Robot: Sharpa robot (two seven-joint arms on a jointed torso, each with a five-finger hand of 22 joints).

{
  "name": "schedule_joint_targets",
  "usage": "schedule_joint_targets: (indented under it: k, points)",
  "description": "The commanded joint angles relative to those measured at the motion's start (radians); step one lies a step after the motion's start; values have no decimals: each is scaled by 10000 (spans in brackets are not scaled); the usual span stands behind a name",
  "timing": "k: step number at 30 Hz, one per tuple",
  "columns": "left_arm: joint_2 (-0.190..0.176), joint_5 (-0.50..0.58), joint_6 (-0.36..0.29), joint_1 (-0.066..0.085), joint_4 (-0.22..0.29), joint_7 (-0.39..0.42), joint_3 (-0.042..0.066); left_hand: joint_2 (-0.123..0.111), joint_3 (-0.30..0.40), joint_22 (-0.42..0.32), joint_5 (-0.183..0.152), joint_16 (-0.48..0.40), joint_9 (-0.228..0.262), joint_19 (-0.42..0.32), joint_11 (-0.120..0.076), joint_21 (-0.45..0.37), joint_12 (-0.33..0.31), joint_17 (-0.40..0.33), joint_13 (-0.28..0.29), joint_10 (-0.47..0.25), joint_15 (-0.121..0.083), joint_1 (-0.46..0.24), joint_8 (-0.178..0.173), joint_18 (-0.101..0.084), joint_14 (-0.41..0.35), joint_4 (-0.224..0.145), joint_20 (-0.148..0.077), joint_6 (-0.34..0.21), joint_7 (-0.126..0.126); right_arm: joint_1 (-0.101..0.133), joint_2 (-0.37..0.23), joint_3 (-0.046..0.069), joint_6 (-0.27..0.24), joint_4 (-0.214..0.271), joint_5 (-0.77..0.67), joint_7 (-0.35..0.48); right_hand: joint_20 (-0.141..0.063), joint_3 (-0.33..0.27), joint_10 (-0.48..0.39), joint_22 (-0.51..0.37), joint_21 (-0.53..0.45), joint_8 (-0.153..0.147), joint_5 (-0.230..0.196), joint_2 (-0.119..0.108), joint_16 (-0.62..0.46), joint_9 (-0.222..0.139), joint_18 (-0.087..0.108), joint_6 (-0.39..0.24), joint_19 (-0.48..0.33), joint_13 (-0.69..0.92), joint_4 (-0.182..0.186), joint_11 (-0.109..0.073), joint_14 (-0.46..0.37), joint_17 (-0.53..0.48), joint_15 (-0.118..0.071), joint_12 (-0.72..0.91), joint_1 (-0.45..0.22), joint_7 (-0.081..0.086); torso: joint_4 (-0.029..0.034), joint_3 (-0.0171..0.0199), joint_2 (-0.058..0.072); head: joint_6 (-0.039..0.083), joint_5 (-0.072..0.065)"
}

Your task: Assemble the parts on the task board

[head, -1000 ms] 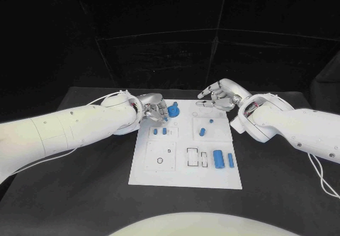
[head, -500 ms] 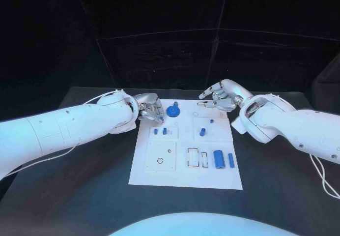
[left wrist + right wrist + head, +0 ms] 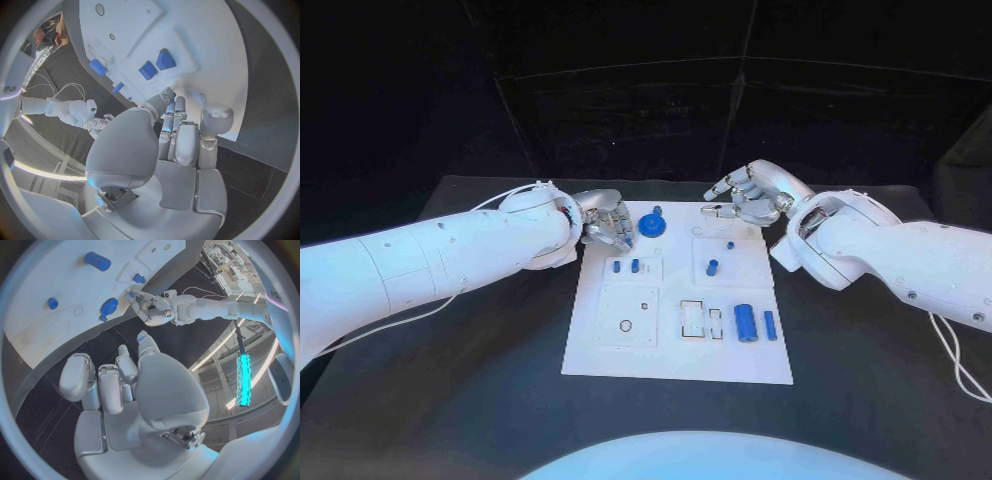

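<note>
Black counter (image 3: 473,380) carrying white task board (image 3: 678,362); blue parts (image 3: 746,324) scattered on it, round part (image 3: 651,225) at its far edge beside left hand (image 3: 606,228), fingers curled, holding a small blue piece; right hand (image 3: 747,196) loosely spread, empty; risk: knocking the round part.

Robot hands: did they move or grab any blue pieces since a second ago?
The left robot hand drew back a little from the blue round part at the far edge of the task board, toward the robot's left. It grabbed nothing new; the small blue piece in its fingers moved with it. The right robot hand and the other blue parts stayed put.
</note>
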Motion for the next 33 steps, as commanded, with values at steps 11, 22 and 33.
schedule_joint_targets:
  k: [11, 22, 33]
  points:
    - [101, 56, 339, -3, -4, -45, -1, -65, 76, 16, 11, -15, -8, 68, 16, 33, -37, -13, 11, 81, -55, -57, -58, -83, 236, 14, -8, 90, -17, 17, 41, 5, 51, -1, 18, 49, 3, -57, -30, -8, -46, 60, 2, 97, -48, -11, 136, -58, -94, 11, -29, -14, 554, 464, -53, 6, 24, 13, 4, -6, 0, -15, 4]
    - [133, 54, 385, -6, -17, -116, -3, -66, 84, 21, 11, -16, -7, 67, 13, 36, -46, -17, 12, 93, -57, -62, -65, -83, 235, 12, -8, 100, -19, 17, 35, 5, 63, -7, 18, 37, 3, -57, -30, -8, -46, 60, 2, 97, -48, -11, 136, -58, -94, 11, -29, -14, 554, 464, -53, 6, 24, 13, 8, 1, -1, -34, -1]
    - [150, 51, 447, -7, -43, -241, -4, -150, 98, 28, 10, -17, -30, 58, 59, 28, -161, -37, -2, 33, -36, -125, -183, -88, 229, -8, 0, 6, 37, 17, 30, 5, 62, -5, 18, 30, 3, -57, -30, -8, -46, 60, 2, 97, -48, -11, 136, -58, -94, 11, -29, -14, 554, 464, -53, 6, 24, 13, 0, 2, -5, -30, 3]
